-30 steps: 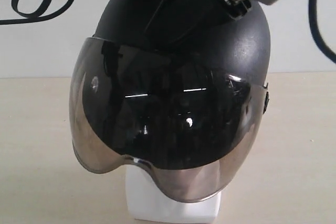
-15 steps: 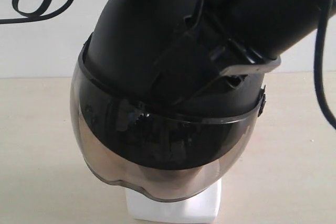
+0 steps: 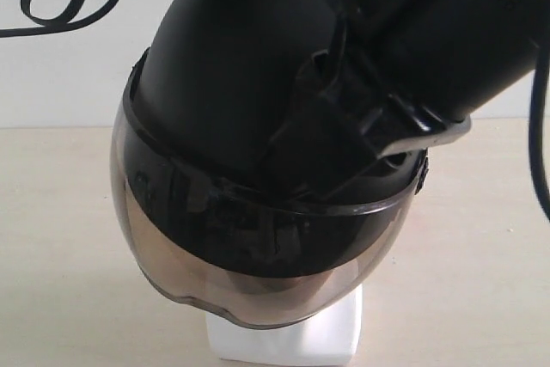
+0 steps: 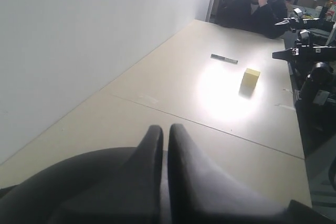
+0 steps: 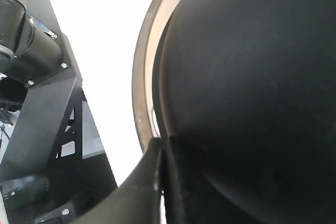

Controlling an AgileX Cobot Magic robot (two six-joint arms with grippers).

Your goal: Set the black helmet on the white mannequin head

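Tilt is what has changed: the black helmet (image 3: 223, 83) shows more of its matte crown to the camera than it did 1 second ago. Its smoky visor (image 3: 241, 285) has tipped forward with the shell, so the brown band looks shallower and sits lower. Over the last half second the change is slight, a small further settling.

The helmet stands over the white mannequin head (image 3: 284, 343) and hides all of it but the squarish neck base, which rests on the pale surface (image 3: 60, 255).

The right gripper (image 5: 160, 144) has come down across the shell's right side. Its jaws are closed together with nothing between them, tips against the shell just beside the visor's rim, pushing rather than gripping.

The left gripper (image 4: 165, 128) is at the top of the helmet, jaws closed on nothing above the surface, with a yellow block (image 4: 250, 77) and a pen (image 4: 224, 59) farther off.

By my reading the helmet is essentially on and is being seated. Its rim line runs slanted, higher at the left, so it may want levelling.
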